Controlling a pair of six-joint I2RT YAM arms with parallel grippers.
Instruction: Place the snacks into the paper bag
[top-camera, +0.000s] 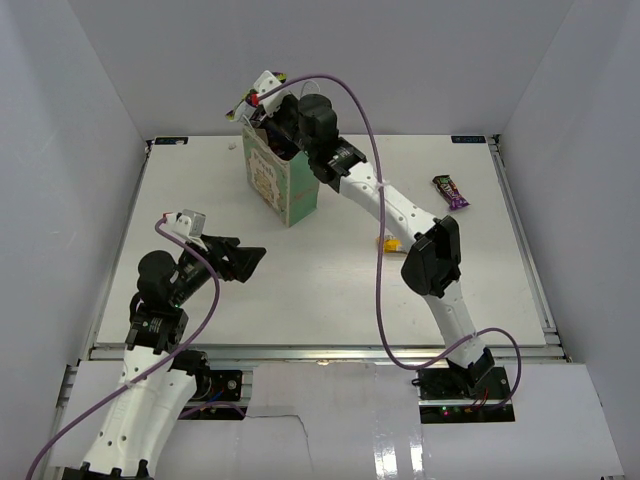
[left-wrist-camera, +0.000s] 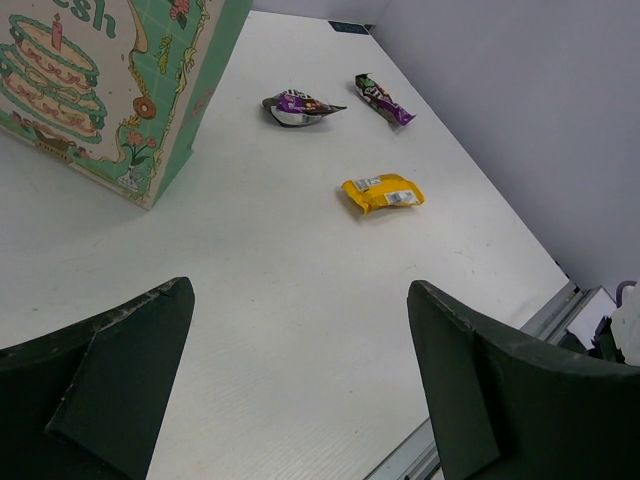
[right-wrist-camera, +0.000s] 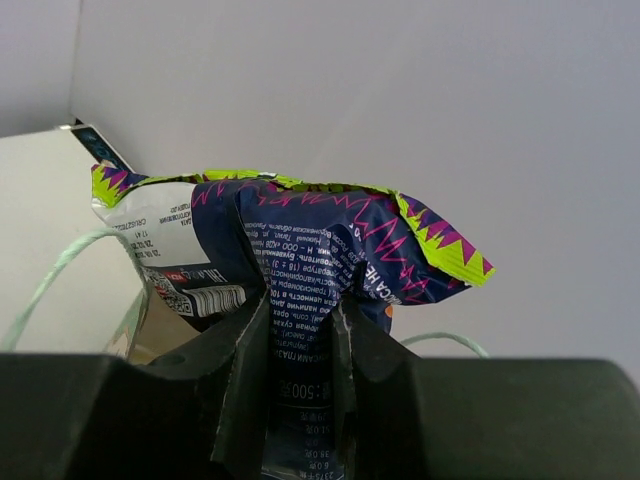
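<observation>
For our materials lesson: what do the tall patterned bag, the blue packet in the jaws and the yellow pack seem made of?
The bag: probably paper or thin card, matte, crisp folded edges, printed pattern. The blue packet: likely plastic film, glossy, creased where gripped. The yellow pack: seemingly similar shiny film, flat sealed ends.

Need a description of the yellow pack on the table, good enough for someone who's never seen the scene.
On the white table, find the upright mint-green paper bag, then look to its right and nearer the arm bases. The yellow pack lies flat there. It is the only yellow item, while the purple wrapped candy and dark purple bar lie farther back.
</observation>
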